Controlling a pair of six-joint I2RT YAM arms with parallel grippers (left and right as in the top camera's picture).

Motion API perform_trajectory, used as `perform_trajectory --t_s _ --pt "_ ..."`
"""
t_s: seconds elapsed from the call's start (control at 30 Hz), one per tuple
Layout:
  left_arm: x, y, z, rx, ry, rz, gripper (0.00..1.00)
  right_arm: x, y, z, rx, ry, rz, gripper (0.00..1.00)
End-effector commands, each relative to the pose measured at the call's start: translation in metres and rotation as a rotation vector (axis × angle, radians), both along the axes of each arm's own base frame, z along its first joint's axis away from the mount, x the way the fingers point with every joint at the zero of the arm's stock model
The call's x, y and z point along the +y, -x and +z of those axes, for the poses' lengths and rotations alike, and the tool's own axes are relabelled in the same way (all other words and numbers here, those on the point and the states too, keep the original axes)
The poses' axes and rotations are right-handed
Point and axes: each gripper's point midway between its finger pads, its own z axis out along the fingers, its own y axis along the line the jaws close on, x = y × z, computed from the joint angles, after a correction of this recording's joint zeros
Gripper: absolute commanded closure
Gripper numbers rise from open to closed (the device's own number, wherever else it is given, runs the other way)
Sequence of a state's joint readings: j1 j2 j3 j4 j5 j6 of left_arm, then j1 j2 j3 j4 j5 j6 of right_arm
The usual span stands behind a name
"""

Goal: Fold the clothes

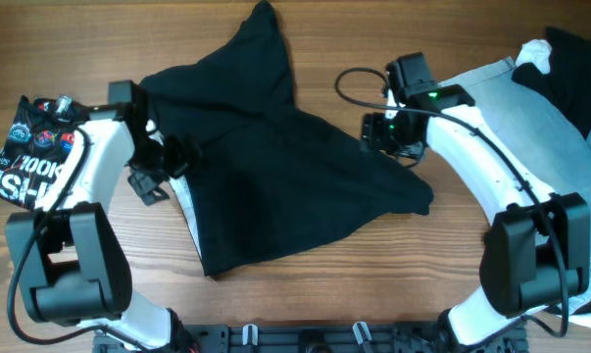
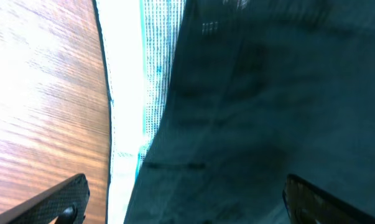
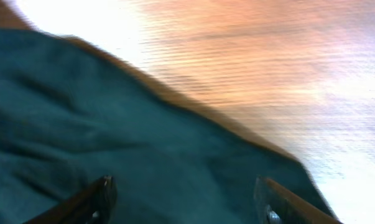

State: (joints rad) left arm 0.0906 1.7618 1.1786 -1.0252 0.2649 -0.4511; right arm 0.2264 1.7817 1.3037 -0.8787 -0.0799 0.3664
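Black garment [image 1: 275, 167] lies rumpled, unfolded, btwn the claws. Left gripper [image 2: 187, 194] & right gripper [image 3: 188, 198] both spread apart over its edges; all folding still to do.

Wooden table [image 1: 324, 39], brown grain. Black garment [image 1: 275, 186] spread at centre. Pale denim [image 1: 579, 137] at right edge, printed cloth [image 1: 16, 167] at left.

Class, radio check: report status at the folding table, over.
Left claw open, right claw open, both over large crumpled black fabric garment, unfolded. Pale blue denim pile lies apart, right; nothing in the way.
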Motion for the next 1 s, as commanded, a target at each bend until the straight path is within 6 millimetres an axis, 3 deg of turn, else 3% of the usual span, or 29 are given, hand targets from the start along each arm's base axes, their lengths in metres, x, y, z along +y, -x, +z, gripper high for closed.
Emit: perform_trajectory --t_s 0.0,0.07,0.13,0.17,0.23,0.3,0.37,0.43,0.47,0.57,0.6,0.63,0.67,0.7,0.73,0.83,0.97 --pt "-0.026 0.044 -0.018 0.139 0.038 -0.051 0.0 -0.024 0.009 -0.002 0.061 0.007 -0.117 0.21" --pt "-0.037 0.067 -0.031 0.203 0.037 -0.065 0.01 -0.032 0.012 -0.002 0.086 -0.028 -0.134 0.2" --pt "-0.043 0.076 -0.039 0.22 0.035 -0.07 0.15 -0.037 0.012 -0.001 0.089 -0.046 -0.138 0.2" --pt "-0.046 0.081 -0.043 0.226 0.033 -0.082 0.27 -0.04 0.012 -0.001 0.093 -0.044 -0.144 0.2" --pt "-0.05 0.086 -0.05 0.224 0.03 -0.1 0.67 -0.042 0.015 -0.002 0.104 -0.04 -0.137 0.21" --pt "-0.035 0.08 -0.056 0.198 -0.046 -0.1 0.96 -0.043 0.017 -0.002 0.111 -0.038 -0.13 0.21" --pt "0.003 0.055 -0.054 0.135 -0.161 -0.012 0.96 -0.043 0.018 -0.002 0.112 -0.037 -0.127 0.21" --pt "0.037 0.026 -0.04 0.061 -0.196 0.091 0.96 -0.043 0.015 -0.002 0.1 -0.038 -0.12 0.21" --pt "0.063 0.001 -0.025 -0.011 -0.208 0.169 0.96 -0.042 0.012 -0.001 0.088 -0.039 -0.104 0.21" --pt "0.107 -0.04 0.013 -0.147 -0.226 0.283 0.96 -0.028 0.003 0.005 0.045 -0.107 -0.024 0.2" --pt "0.115 -0.048 0.026 -0.178 -0.222 0.302 0.79 -0.025 0.003 0.007 0.042 -0.126 -0.012 0.2" --pt "0.116 -0.053 0.035 -0.197 -0.202 0.289 0.43 -0.021 0.004 0.009 0.048 -0.148 -0.001 0.2" --pt "0.108 -0.05 0.043 -0.184 -0.162 0.258 0.16 -0.019 0.009 0.009 0.066 -0.163 -0.001 0.21" --pt "0.095 -0.033 0.043 -0.104 -0.121 0.241 0.05 -0.019 0.019 0.008 0.112 -0.161 -0.015 0.21" --pt "0.08 -0.013 0.042 -0.016 -0.08 0.225 0.0 -0.022 0.028 0.006 0.152 -0.15 -0.044 0.21" --pt "0.045 0.029 0.035 0.154 -0.042 0.111 0.0 -0.025 0.038 0.009 0.193 -0.138 -0.108 0.21" --pt "0.018 0.055 0.023 0.223 -0.028 0.053 0.0 -0.025 0.049 0.031 0.165 -0.153 -0.111 0.2"
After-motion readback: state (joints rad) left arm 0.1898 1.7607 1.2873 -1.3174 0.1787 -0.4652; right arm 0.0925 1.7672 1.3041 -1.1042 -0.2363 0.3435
